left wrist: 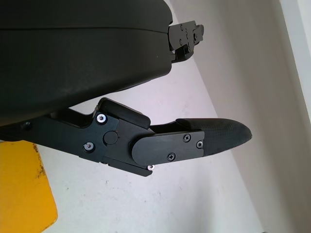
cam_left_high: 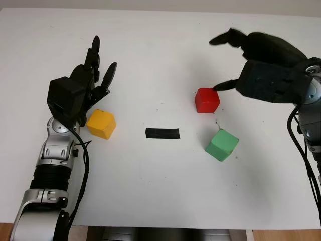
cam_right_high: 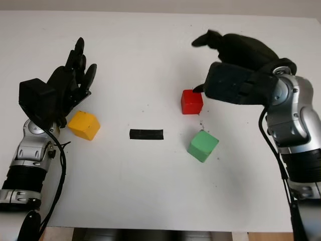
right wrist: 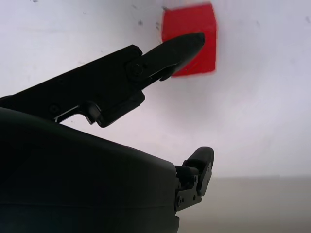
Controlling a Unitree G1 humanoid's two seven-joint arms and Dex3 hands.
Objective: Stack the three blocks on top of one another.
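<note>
**Red block first: right hand poised over it, nothing stacked yet**

Red block (cam_left_high: pixel 207 100) sits on the white tabletop (cam_left_high: pixel 160 45), right of centre. Green block (cam_left_high: pixel 221 144) lies near it on the robot's side, apart from it and turned at an angle. Yellow block (cam_left_high: pixel 101 123) well apart on the left. All three single, flat on the surface; no stacking begun. A strip of black tape (cam_left_high: pixel 162 133) lies between yellow and green, probably marking the stacking spot.

Right hand (cam_left_high: pixel 261 68) hovers above and just right of the red block, palm facing the robot, holding nothing. One of its fingers (right wrist: pixel 175 48) reaches to the block's near top edge; contact can't be told. The others arch high beyond it. Reads as an approach for a grasp, not closed.

Left hand (cam_left_high: pixel 83 83) stands just behind the yellow block, open, fingers pointing away from the robot, gripping nothing. Likely parked.
</note>
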